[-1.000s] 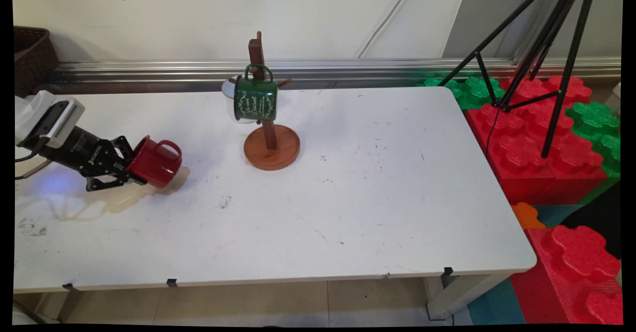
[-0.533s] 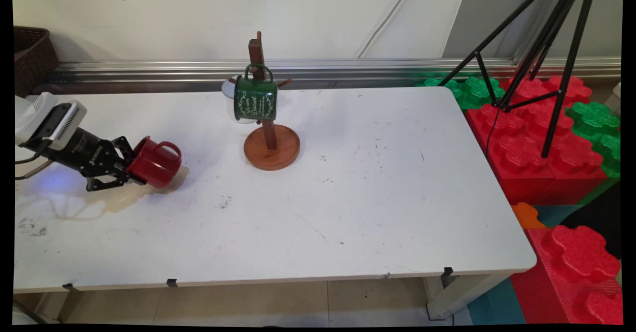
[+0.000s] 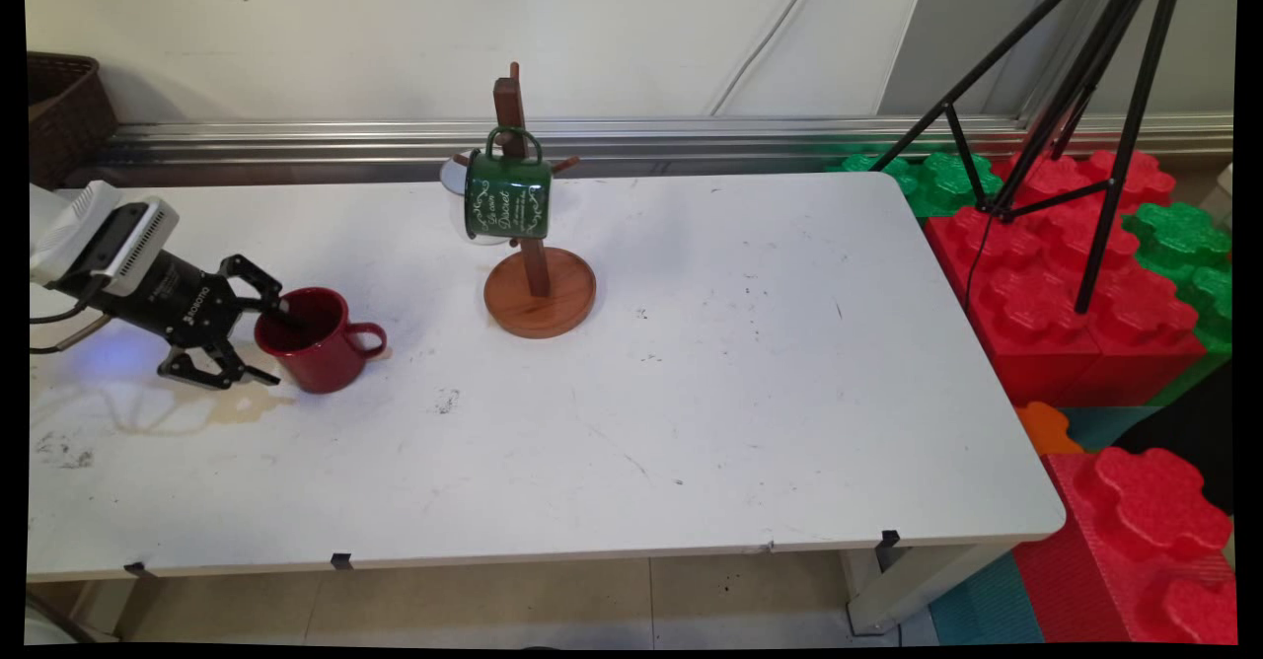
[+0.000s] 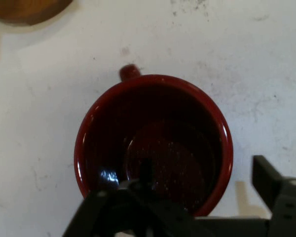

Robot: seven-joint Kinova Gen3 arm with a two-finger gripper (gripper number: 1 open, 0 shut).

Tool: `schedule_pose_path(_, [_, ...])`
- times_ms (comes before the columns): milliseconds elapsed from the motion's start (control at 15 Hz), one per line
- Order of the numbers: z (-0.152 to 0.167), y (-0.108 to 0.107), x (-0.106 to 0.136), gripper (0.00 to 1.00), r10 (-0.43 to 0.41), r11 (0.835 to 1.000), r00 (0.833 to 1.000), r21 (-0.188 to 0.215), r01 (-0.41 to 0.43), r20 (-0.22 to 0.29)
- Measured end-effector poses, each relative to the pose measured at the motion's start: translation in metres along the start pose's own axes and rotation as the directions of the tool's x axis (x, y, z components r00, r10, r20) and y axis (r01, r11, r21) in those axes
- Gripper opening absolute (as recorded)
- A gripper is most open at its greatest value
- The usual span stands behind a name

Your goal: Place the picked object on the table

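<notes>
One red mug upright near worktop left edge. End effector spread wide, one finger inside mug. White worktop scuffed, stained. Mug tree near back edge. Big toy blocks on floor, right.

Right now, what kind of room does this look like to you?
Probably a robotics lab or test space, not a kitchen. A robot gripper works at a scuffed white table, a black tripod stands to the side, and big red and green foam blocks are stacked beside the table.

Mug left of rack — gripper beside.
</notes>
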Motion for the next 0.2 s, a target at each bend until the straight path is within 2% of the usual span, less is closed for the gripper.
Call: schedule_pose_path(200, [0.0007, -0.0024, 0.0037, 1.00, -0.002, 1.000, 1.000, 0.003, 0.002, -0.009])
